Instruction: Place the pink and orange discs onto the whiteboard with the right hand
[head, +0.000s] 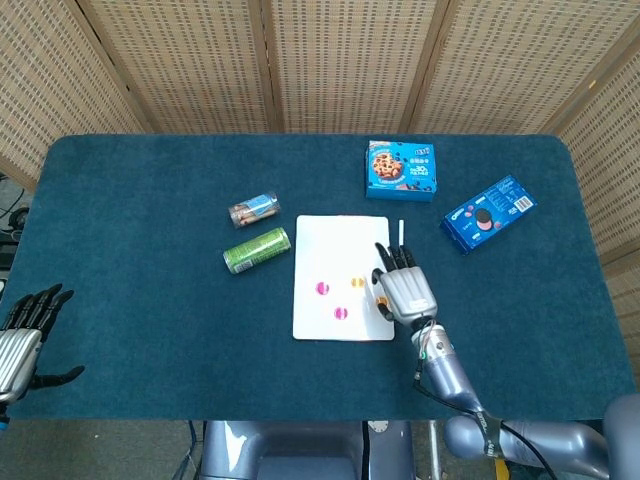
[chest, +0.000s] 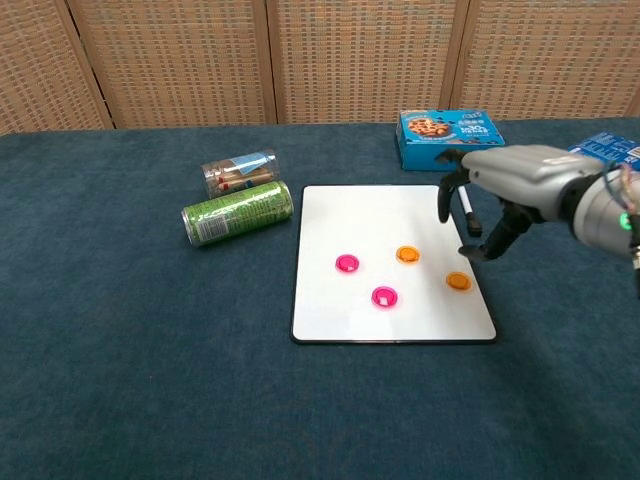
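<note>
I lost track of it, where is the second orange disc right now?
In the chest view it lies on the whiteboard near its right edge: orange disc, below the raised right robot hand.

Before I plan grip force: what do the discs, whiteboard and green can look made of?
Pink discs and orange discs: likely glossy plastic, with bright, even colour. Whiteboard: smooth white coated panel with a thin dark edge; the core cannot be told. Green can: probably thin metal, with a printed wall and silvery rim.
</note>
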